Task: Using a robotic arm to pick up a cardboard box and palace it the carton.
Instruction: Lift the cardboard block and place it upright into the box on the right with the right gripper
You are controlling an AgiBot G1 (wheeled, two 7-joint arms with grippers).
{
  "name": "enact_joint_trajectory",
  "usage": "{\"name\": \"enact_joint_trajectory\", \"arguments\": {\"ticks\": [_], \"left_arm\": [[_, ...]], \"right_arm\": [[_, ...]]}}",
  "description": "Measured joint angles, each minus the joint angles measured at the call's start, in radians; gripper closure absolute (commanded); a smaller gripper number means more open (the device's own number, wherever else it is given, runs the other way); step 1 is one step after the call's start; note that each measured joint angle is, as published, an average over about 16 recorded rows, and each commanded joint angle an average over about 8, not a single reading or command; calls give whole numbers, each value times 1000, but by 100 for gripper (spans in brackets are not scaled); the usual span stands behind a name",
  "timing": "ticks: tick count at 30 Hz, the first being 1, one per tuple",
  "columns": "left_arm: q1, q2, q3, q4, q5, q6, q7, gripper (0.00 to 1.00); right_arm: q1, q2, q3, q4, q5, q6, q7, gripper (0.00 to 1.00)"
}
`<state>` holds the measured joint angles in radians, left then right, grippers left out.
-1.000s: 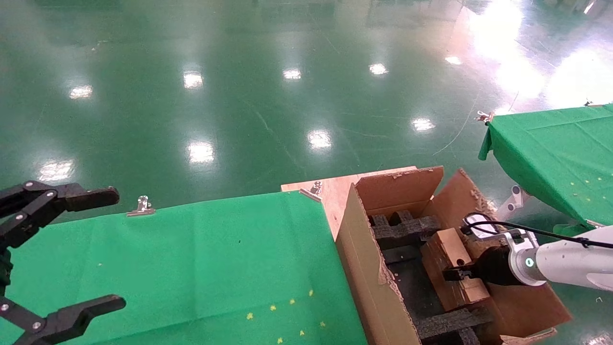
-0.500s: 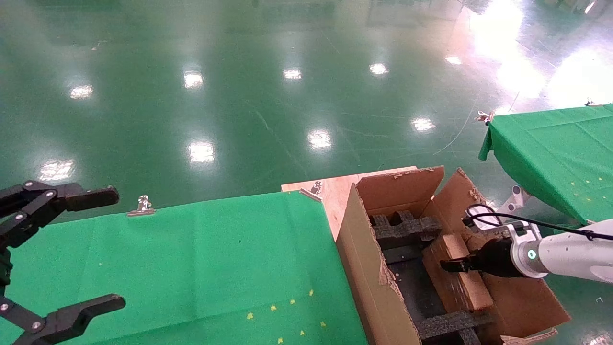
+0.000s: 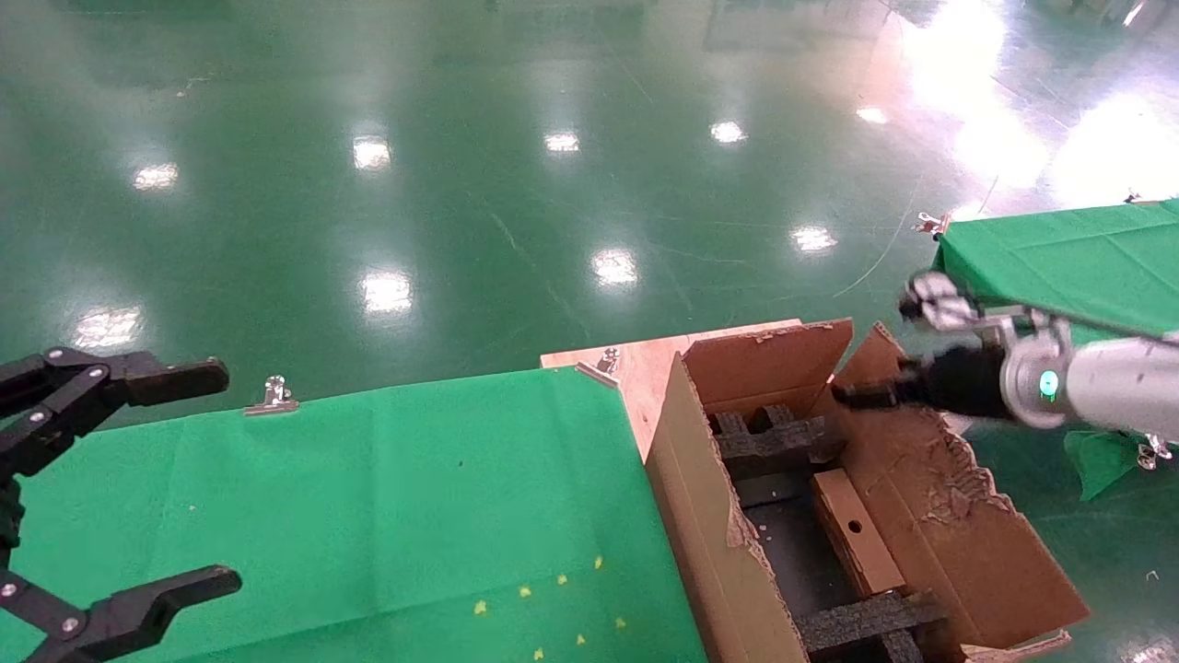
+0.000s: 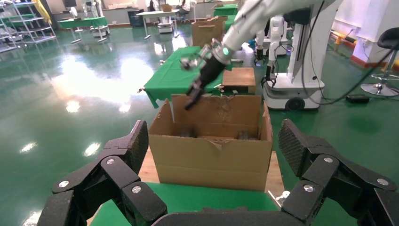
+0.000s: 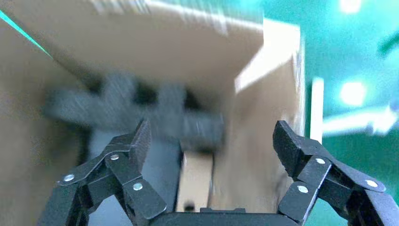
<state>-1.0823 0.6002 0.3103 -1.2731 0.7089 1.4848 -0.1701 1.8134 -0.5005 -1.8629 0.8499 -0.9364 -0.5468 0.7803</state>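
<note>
The robotic arm (image 3: pixel 1105 391) reaches in from the right, slanting steeply down, w/ its right gripper (image 3: pixel 852 396) above the carton's (image 3: pixel 728 543) far right flap, clear of the contents. Wrist view: fingers (image 5: pixel 136 141) spread wide apart, nothing btwn them. From the left wrist cam the arm slants down toward the carton's back edge, gripper tip just above it.

Cardboard box (image 3: pixel 855 531) lies inside the carton, on the right side of the interior, round hole facing up, btwn the black foam inserts (image 3: pixel 778 433) at the far & near ends, alongside the right wall.

Left gripper (image 3: pixel 138 479) parked over the green cloth table (image 3: pixel 414 497) at the left, jaws wide apart, holding nothing, well apart from the carton
</note>
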Motion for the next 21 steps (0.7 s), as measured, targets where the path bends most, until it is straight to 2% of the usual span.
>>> {"name": "enact_joint_trajectory", "arguments": {"ticks": [5,11,16,21], "left_arm": [[0,0,0,0,0,0,0,0],[0,0,0,0,0,0,0,0],[0,0,0,0,0,0,0,0],[0,0,0,0,0,-1,0,0]], "right_arm": [[98,47,54,133,20,-53,-64,0],[172,92,132,265,105,-156,-152,0],[196,112,184,321,187,-238,-205,0],[200,118,208,334,235,-281,-227,0]]}}
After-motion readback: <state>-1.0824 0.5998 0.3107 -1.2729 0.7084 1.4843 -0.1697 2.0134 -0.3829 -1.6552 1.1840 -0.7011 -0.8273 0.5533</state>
